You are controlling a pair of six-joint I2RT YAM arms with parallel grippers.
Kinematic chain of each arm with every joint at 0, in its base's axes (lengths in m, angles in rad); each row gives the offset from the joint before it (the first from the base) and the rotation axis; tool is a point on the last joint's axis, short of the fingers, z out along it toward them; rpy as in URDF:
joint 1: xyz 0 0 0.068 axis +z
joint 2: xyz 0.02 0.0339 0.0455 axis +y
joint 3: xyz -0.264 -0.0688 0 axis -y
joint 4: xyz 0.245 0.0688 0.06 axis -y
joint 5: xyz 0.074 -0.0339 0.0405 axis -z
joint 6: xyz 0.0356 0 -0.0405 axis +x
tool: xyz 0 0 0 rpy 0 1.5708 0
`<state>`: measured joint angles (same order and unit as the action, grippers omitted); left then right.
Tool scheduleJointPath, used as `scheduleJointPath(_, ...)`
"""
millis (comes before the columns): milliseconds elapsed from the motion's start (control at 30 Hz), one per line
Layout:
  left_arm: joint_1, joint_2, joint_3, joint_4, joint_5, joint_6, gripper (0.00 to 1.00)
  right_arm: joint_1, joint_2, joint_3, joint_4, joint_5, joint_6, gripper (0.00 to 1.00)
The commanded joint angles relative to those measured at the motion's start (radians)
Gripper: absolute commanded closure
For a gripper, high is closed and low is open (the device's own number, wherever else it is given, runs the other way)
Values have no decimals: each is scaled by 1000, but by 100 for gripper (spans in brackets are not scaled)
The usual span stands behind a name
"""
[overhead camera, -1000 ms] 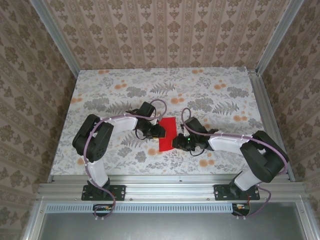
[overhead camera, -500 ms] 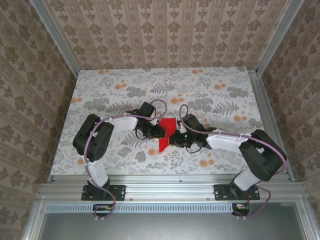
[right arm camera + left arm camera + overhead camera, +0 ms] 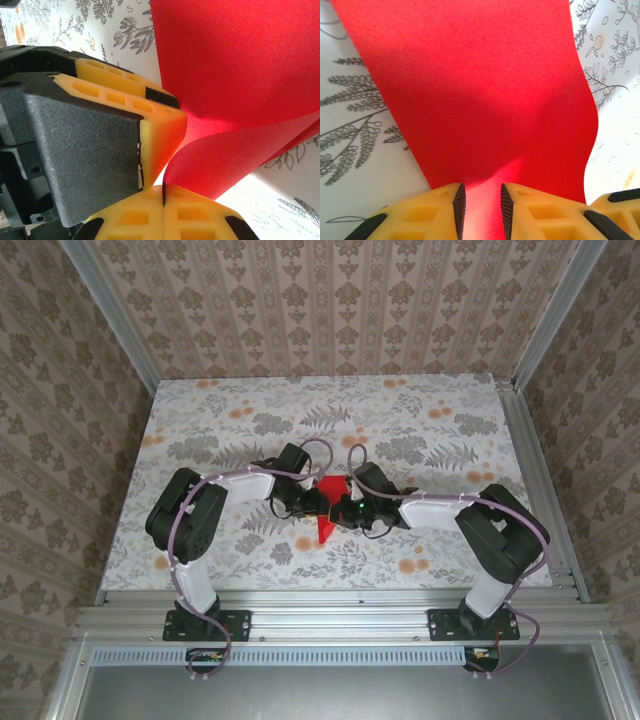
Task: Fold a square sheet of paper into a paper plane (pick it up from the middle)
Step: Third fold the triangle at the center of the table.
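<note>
Paper (image 3: pixel 470 100), plain matte red and unmarked, lies under the left gripper (image 3: pixel 481 195) at the bottom of its wrist view, showing between the 2 parted jaws. Right gripper (image 3: pixel 164 192) is clamped on a curled-up edge. From above, the bowed paper sits mid-frame between both, over the floral table (image 3: pixel 430 420).

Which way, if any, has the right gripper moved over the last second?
Yes. The right gripper slid left, away from the orange flower print, across the sheet of paper toward the left gripper.
</note>
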<state>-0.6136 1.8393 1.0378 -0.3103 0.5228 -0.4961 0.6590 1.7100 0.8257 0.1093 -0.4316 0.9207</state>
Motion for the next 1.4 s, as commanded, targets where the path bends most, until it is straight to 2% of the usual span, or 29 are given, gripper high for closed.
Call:
scheduleJointPath(0, 0, -9, 29, -22, 52, 19, 69, 4, 44, 42, 19, 0, 13, 94)
scheduleJointPath(400, 47, -28, 85, -65, 76, 48, 68, -2, 81, 73, -5, -4, 13, 94)
scheduleJointPath(733, 104, 84, 180, -93, 89, 94, 71, -7, 65, 62, -19, -2, 9, 94)
scheduleJointPath(967, 104, 150, 231, -118, 86, 118, 71, -12, 60, 65, -14, -5, 16, 94)
scheduleJointPath(1367, 104, 174, 203, -108, 85, 124, 71, -17, 85, 77, 13, 3, 50, 94)
